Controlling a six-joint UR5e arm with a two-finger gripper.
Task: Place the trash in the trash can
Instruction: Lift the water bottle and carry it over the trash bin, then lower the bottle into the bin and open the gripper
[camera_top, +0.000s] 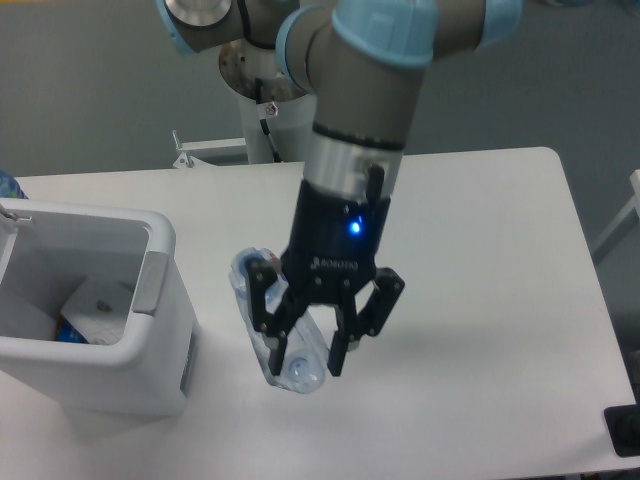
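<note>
Gripped in the black pincer (318, 345), the long clear plastic bottle (270, 330) could be dropped into the white boxy bin (160, 300).

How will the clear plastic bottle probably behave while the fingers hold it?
The bottle looks clear and empty, so it is probably light. Its thin wall may dent under the fingers. Its smooth round body hangs tilted in the gripper, so it might slip or swing before reaching the trash can.
</note>
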